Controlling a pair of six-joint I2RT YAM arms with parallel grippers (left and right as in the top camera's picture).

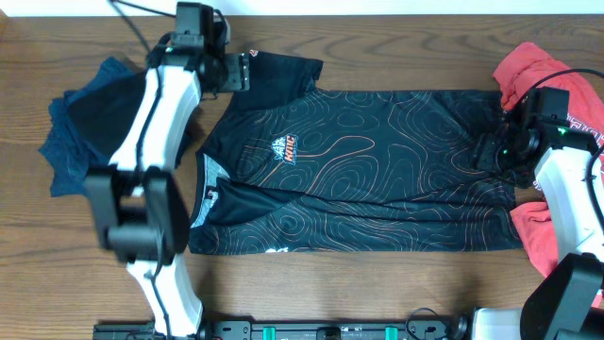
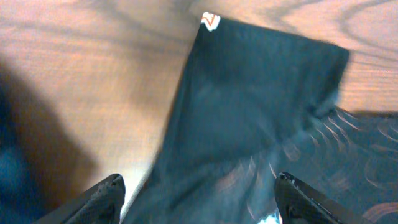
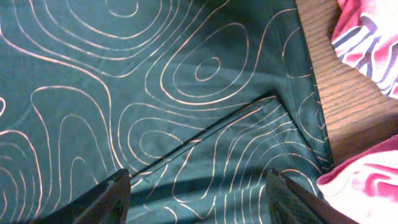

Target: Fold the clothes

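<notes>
Two pincers spread wide: the left gripper (image 2: 196, 186) over the sleeve (image 2: 261, 93) at upper left, the right gripper (image 3: 199, 183) over the hem (image 3: 292, 74) at right, of the black jersey (image 1: 377, 161) lying flat mid-frame, its orange-white chest logo (image 1: 286, 149) too small to read

Robot lab bench: wooden table (image 1: 377, 283), arm mounting rail (image 1: 330, 331)

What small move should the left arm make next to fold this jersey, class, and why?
Probably lower the left gripper and pinch the sleeve beneath it. The jaws stand open and hold nothing, and that sleeve lies spread outward from the black jersey, not yet folded in over the body. Gripping it seems to be the step that a fold needs first.
</notes>
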